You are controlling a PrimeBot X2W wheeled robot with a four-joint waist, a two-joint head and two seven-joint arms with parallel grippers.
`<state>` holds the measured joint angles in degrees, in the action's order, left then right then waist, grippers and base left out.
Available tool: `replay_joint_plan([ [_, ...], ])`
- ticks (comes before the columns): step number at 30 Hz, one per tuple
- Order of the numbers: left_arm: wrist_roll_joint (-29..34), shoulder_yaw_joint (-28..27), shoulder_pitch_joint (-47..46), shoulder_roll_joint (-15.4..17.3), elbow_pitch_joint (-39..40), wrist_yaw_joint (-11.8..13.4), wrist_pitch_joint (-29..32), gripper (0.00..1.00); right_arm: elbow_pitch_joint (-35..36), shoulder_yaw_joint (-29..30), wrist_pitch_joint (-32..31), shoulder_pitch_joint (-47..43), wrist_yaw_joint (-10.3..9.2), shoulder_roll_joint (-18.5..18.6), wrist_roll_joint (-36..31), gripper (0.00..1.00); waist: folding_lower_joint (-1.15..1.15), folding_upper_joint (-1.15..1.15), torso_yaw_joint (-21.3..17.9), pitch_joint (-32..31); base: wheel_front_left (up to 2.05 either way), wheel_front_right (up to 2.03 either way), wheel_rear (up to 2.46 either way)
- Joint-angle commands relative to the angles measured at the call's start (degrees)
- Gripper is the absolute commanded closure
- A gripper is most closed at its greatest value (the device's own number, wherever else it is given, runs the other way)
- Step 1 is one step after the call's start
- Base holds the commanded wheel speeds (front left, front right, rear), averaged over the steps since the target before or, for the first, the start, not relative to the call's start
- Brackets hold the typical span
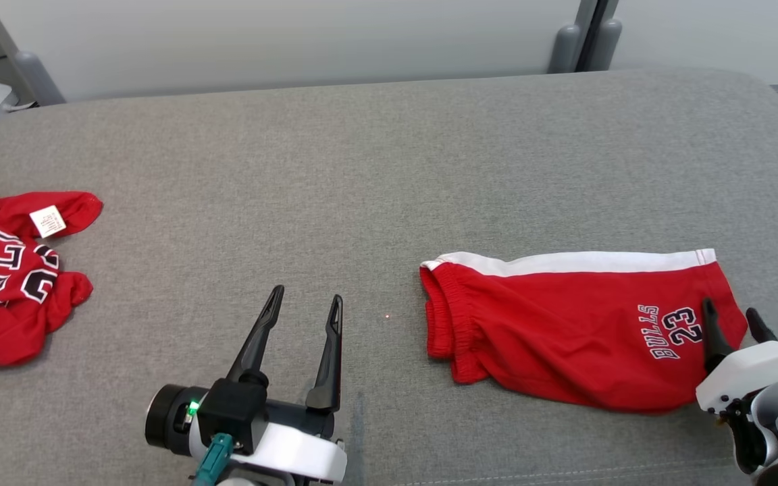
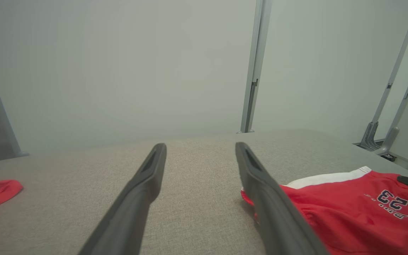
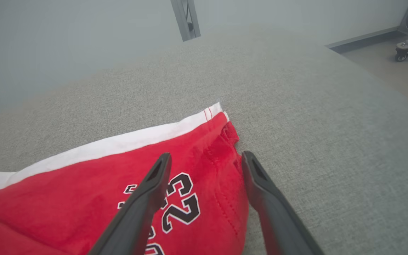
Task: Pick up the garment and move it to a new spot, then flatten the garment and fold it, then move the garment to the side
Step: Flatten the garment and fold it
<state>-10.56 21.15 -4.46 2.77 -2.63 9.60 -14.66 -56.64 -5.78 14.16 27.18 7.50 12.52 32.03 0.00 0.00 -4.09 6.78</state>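
Left gripper (image 1: 307,293) sits closest to the camera, well up over the grey cushion (image 1: 362,169) with its jaws spread wide and nothing between them. It's a little way off the shorts (image 1: 564,317), on their left.

The shorts are right of centre, lying flat and looking already folded over on themselves. The long axis runs left-right across the cushion. The gathered waistband end points left, toward the left gripper, and the hem end with the "23" print points right. A white stripe runs along the far edge.

Right gripper (image 1: 729,308) is right at that hem end. In its wrist view the jaws are spread, one finger over the number and the other just off the hem edge, so it's straddling the cloth, not pinching it.

My guess is what's left is the move to the side. To do it cleanly I'd close the right jaws through every layer at the hem, have the left take the waistband end too, then lift both ends level so the fold doesn't flop open. I'd also steer clear of the crumpled jersey (image 1: 4,283) way over on the left.
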Motion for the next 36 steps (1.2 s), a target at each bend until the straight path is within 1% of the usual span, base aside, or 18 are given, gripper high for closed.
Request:
replay_joint_plan([
  [1, 0.3, -2.0, -0.4, 0.1, 1.4, 0.0, -0.3, 0.00, 2.7, -0.4, 0.8, -1.4, -0.01, 1.0, -2.8, 0.00, 0.00, 0.00, -0.6, -0.5, 0.00, 0.00, 0.00],
  [8, 0.1, -2.5, 0.4, 0.1, 1.0, -0.2, -0.3, 0.00, 9.4, 2.4, 0.8, -6.5, -0.01, 0.8, -14.6, 0.00, 0.00, 0.00, -1.8, -1.8, 0.00, 0.00, 0.00],
  [12, 0.0, -2.7, 1.0, 0.1, 1.0, -0.2, -0.3, 0.00, 13.8, 3.7, 0.8, -10.4, -0.01, 0.0, -19.0, 0.00, 0.00, 0.00, -2.1, -2.5, 0.00, 0.00, 0.00],
  [16, 0.0, -2.8, 1.7, 0.1, 0.9, -0.2, -0.3, 0.00, 17.6, 4.9, 0.8, -14.4, -0.01, -1.3, -21.8, 0.00, 0.00, 0.00, -2.4, -3.2, 0.00, 0.00, 0.00],
  [22, 0.1, -2.9, 2.8, 0.1, 0.8, -0.2, -0.3, 0.00, 20.9, 5.9, 0.3, -18.1, -0.01, -3.4, -24.3, 0.00, 0.00, 0.00, -2.9, -3.7, 0.00, 0.00, 0.00],
  [31, 0.3, -2.9, 3.2, 0.1, 0.6, -0.4, -0.3, 0.00, 22.9, 6.9, -1.1, -19.5, -0.01, -3.8, -25.3, 0.00, 0.00, 0.00, -2.8, -3.9, 0.00, 0.00, 0.00],
  [34, 0.4, -2.8, 3.2, 0.1, 0.6, -0.3, -0.3, 0.00, 23.1, 7.8, -1.2, -19.6, -0.01, -4.4, -24.7, 0.00, 0.00, 0.00, -2.6, -3.8, 0.00, 0.00, 0.00],
  [36, 0.4, -2.8, 3.1, 0.1, 0.6, -0.2, -0.3, 0.00, 22.8, 8.8, -1.2, -19.2, -0.01, -5.4, -22.5, 0.00, 0.00, 0.00, -2.6, -3.8, 0.00, 0.00, 0.00],
])
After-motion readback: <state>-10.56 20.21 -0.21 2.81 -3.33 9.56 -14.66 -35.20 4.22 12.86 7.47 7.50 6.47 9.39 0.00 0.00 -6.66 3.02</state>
